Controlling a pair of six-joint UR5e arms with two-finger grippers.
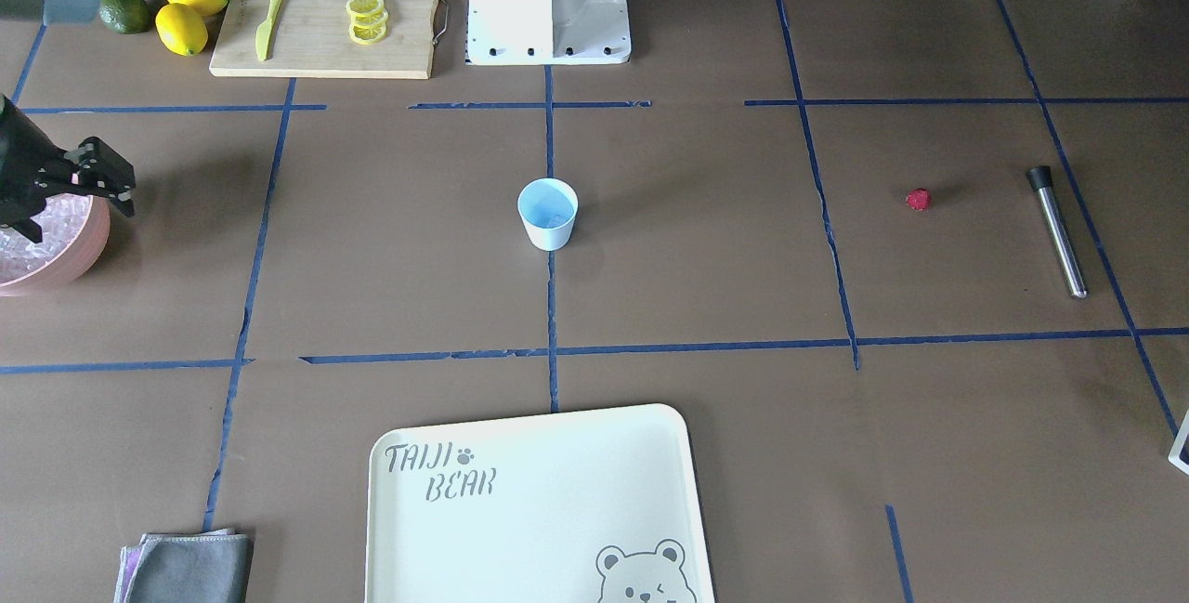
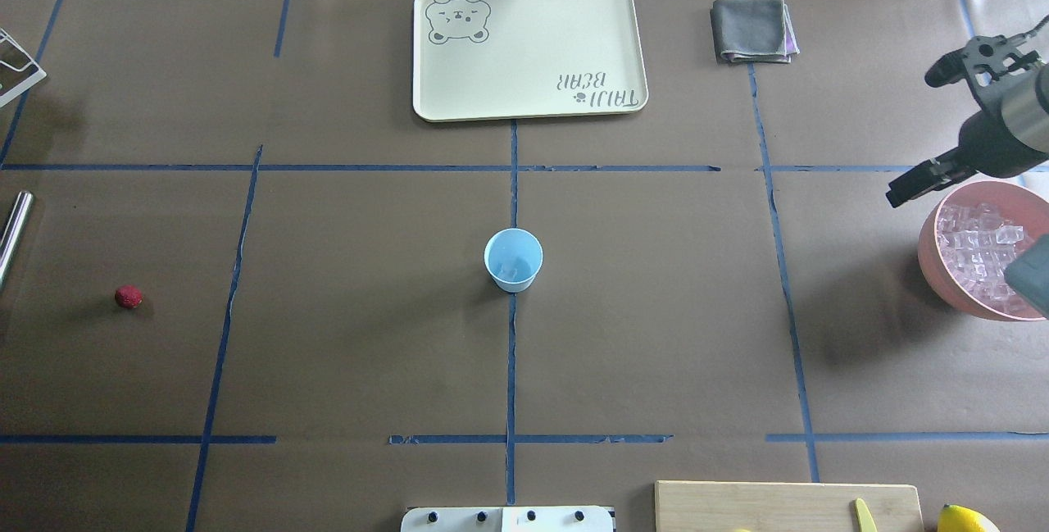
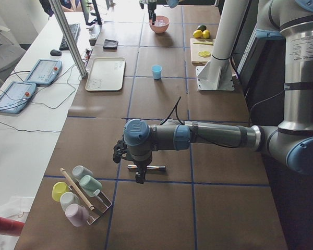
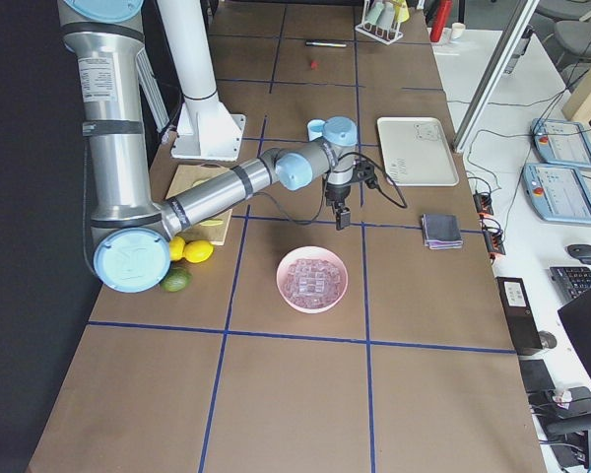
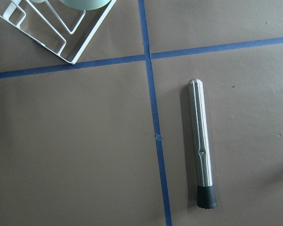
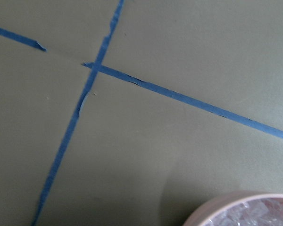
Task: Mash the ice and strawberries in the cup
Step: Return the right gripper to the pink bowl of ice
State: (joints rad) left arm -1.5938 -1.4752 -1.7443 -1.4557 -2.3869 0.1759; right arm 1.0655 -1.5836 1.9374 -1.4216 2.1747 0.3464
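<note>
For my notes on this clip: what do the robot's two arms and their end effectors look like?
The left arm and the right arm are silver-grey metal tubes with light blue caps on rounded joints. The left end effector and the right end effector are black and two-fingered. A thin black cable loops off each wrist.

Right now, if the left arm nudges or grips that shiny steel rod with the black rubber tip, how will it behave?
The shiny steel rod with the black rubber tip lies flat; being round, it would probably roll if pushed sideways. Its polished surface looks slippery, so jaws might slide along it. It seems rigid and fairly heavy.
</note>
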